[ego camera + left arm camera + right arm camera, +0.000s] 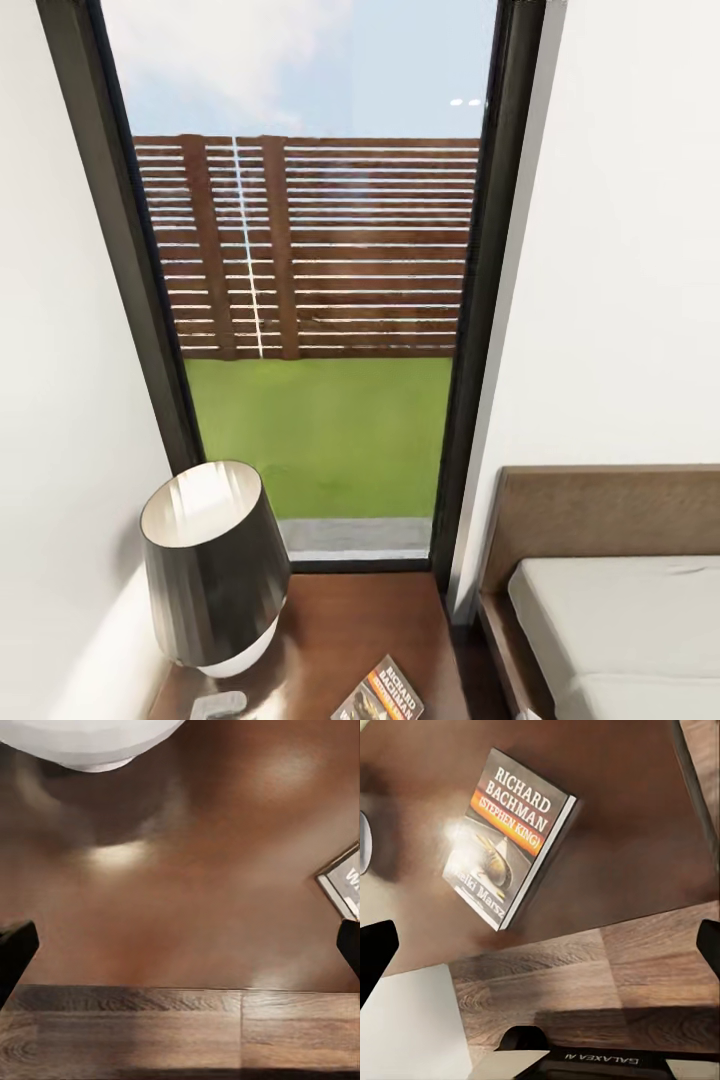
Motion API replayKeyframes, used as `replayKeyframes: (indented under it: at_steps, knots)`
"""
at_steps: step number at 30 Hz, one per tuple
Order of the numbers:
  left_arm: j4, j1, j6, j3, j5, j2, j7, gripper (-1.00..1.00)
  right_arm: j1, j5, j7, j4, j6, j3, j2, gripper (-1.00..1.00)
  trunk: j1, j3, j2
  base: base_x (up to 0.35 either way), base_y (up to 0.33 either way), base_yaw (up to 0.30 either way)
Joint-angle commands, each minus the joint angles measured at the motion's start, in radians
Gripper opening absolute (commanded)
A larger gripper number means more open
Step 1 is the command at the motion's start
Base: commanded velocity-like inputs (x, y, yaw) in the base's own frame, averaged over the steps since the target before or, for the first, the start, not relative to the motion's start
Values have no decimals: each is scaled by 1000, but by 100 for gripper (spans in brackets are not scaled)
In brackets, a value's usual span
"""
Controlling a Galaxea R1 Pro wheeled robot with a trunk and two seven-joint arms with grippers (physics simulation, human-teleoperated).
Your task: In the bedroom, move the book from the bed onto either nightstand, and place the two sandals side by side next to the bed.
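The book [380,695], with its dark cover, orange band and "RICHARD BACHMAN" lettering, lies flat on the glossy dark brown nightstand [340,620] left of the bed [620,610]. In the right wrist view the book [510,836] rests untouched on the nightstand top [615,855], and my right gripper [540,945] is open above the wood floor beside it, holding nothing. My left gripper [181,945] is open over the nightstand top [187,907], with a corner of the book [343,881] off to one side. The sandals are out of view.
A dark-shaded lamp [215,570] stands on the nightstand's left side, its white base [90,739] close to my left gripper. A tall dark-framed window [320,300] rises behind, with white walls on both sides. Wood-plank floor [585,982] lies in front of the nightstand.
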Motion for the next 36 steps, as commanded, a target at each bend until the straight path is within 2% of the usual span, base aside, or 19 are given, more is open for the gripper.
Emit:
replayKeyframes:
  at_steps: [1,5,9,11,17,36]
  knots:
    - [14,-1,-4,1,9,0,7,100,-1,-11,-1,3,8,-4,0,100,-4,2,7,0,0,0]
    - [59,-1,-9,2,9,0,37,100,5,-10,-22,3,8,-3,-1,100,-19,15,35,0,0,0]
    - [136,0,-22,3,9,0,47,100,79,-9,-69,3,8,-3,-1,100,-35,27,63,0,0,0]
    - [151,4,-24,3,9,1,48,100,96,-9,-77,3,8,-2,-1,100,-42,33,77,0,0,0]
    - [164,68,-26,4,8,2,49,100,112,-9,-84,3,8,-3,-2,100,-65,52,119,0,0,0]
    - [164,82,-26,1,5,2,49,100,113,-11,-85,3,9,-3,9,100,-65,52,119,0,0,0]
